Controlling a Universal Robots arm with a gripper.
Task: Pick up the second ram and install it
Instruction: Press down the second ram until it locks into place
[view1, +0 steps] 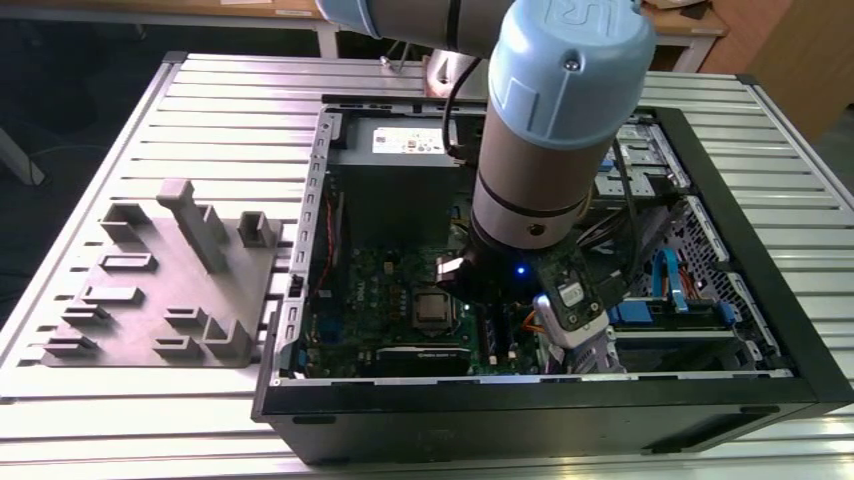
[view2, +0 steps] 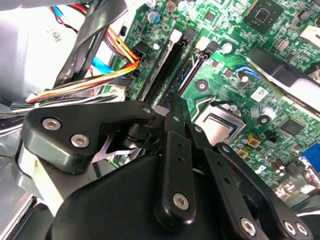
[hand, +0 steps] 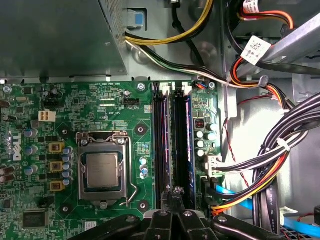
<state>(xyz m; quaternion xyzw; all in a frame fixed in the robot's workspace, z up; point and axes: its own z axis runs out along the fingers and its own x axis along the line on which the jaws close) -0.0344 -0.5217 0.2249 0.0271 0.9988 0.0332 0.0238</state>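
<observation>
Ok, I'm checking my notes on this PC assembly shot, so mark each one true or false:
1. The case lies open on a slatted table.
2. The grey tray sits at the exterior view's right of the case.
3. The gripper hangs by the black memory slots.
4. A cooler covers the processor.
1. True: the case lies open on the slatted table.
2. False: the grey tray sits at the exterior view's left of the case.
3. True: the gripper hangs over the motherboard, at the end of the black memory slots.
4. False: the processor is bare in its socket.
</observation>
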